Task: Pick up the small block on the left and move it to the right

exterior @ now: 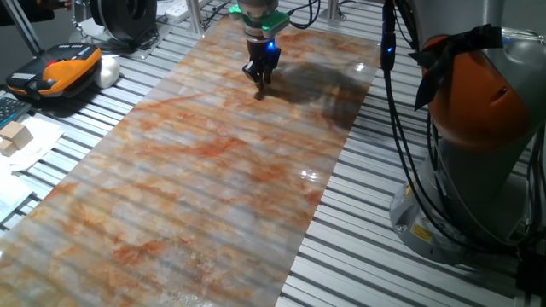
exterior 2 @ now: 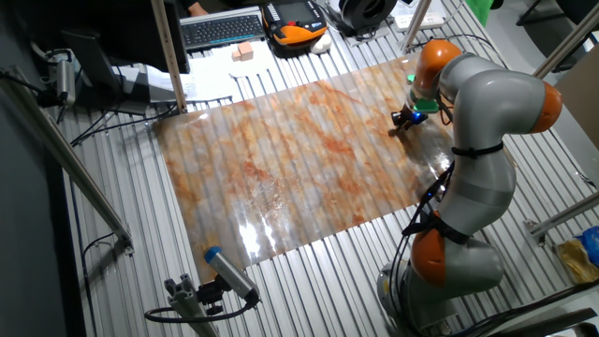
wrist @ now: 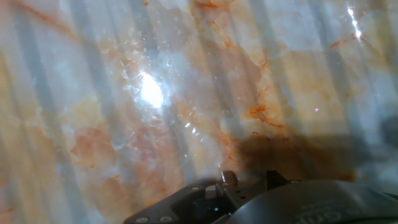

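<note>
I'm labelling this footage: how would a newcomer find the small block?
Start at the long orange-veined marbled sheet covering the slatted table and follow it to its far end, where the black end effector points down. The tiny dark-looking cube sits right at its fingertips, far smaller than the pale wooden blocks on white paper.

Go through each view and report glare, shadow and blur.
One fixed view: sharp, a dark shadow beside the gripper on the marble sheet. The other fixed view: sharp, white glare near the sheet's front edge. Hand view: soft and blurry, a bright glare spot, a dark shadow low right.
</note>
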Controlling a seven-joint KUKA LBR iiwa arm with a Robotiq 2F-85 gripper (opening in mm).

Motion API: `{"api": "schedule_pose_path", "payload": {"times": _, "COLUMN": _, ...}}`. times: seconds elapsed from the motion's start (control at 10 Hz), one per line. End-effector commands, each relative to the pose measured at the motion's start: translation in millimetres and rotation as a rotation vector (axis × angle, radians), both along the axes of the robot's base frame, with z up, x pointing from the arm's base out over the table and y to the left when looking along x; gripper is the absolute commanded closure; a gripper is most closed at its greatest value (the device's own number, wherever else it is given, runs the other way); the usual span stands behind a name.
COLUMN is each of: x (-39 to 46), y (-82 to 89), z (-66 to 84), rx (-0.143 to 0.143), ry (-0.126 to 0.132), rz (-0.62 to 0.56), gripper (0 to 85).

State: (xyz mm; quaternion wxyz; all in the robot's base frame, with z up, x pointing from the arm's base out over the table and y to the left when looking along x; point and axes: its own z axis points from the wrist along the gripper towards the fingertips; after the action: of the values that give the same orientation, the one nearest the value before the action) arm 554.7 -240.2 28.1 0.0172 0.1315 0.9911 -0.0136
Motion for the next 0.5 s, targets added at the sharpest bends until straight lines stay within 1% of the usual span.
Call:
{"api": "schedule_pose_path", "payload": {"times": 0.0, "x": -0.8, "y": -0.4, "z": -0.5, "rx": 0.000, "ry": -0.001, "rz": 0.002, "gripper": 51.0}}
{"api": "schedule_pose_path", "payload": {"times": 0.3, "x": -3.4, "y": 0.0, "z": -1.9, "rx": 0.001, "ry": -0.004, "rz": 0.005, "gripper": 51.0}}
{"api": "schedule_pose_path", "payload": {"times": 0.4, "x": -4.8, "y": 1.0, "z": -2.9, "rx": -0.001, "ry": -0.006, "rz": 0.003, "gripper": 68.0}}
